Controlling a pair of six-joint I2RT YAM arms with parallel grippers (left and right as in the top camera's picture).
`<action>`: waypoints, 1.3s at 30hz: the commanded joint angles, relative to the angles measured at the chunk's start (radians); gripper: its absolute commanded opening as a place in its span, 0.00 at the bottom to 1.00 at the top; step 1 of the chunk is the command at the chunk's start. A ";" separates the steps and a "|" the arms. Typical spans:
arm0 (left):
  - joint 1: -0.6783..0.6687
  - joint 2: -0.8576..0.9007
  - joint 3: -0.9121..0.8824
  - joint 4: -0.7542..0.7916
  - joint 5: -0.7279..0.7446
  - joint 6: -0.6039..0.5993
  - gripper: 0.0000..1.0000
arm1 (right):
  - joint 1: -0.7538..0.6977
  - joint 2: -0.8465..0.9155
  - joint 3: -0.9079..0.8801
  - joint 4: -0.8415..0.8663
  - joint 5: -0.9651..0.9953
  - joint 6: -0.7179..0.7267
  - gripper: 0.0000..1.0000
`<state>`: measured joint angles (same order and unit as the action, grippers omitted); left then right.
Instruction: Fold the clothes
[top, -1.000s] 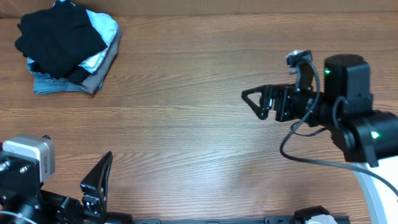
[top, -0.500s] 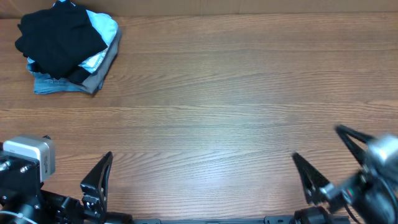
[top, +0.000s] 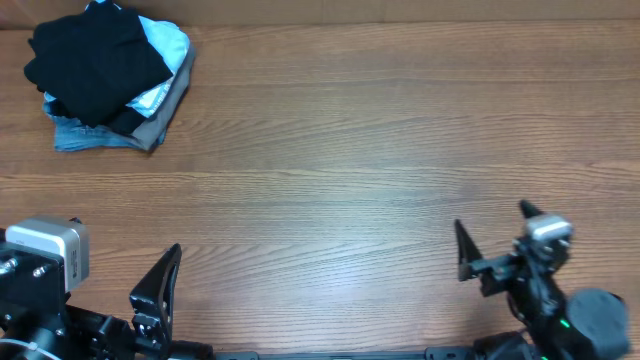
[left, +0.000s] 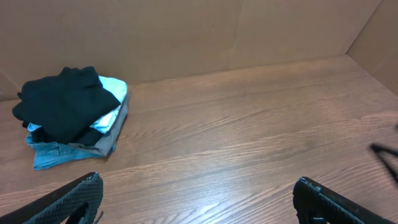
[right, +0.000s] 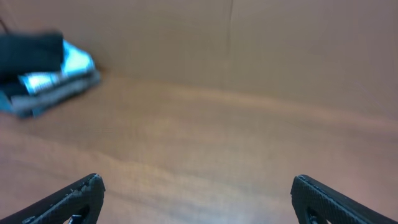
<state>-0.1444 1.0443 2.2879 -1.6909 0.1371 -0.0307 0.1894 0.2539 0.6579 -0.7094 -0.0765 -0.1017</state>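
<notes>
at the far left corner of the desk (top: 350, 170) sits one pile of clothes, close to the brown wall (left: 186, 31) at the back. one black shirt (top: 95, 60) lies bunched on top. under it are three more things — one light-blue piece (top: 170, 45), one grey piece (top: 168, 112) and one denim-blue piece (top: 85, 138) at the bottom. two claws sit at the near edge, well apart from the pile. the left claw (left: 196, 183) is spread wide and holds nothing; the right claw (right: 196, 182) is the same. between pile and claws lies a wide stretch of wood — lots of room.
</notes>
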 joint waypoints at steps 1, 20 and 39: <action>-0.007 -0.006 -0.004 0.002 -0.010 -0.021 1.00 | -0.006 -0.023 -0.120 0.038 -0.023 -0.003 1.00; -0.007 -0.006 -0.004 0.002 -0.010 -0.021 1.00 | -0.008 -0.251 -0.530 0.336 -0.059 0.000 1.00; -0.007 -0.006 -0.004 0.002 -0.010 -0.021 1.00 | -0.008 -0.251 -0.575 0.446 -0.059 0.000 1.00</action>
<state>-0.1444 1.0443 2.2871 -1.6909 0.1368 -0.0307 0.1894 0.0154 0.0910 -0.2703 -0.1276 -0.1020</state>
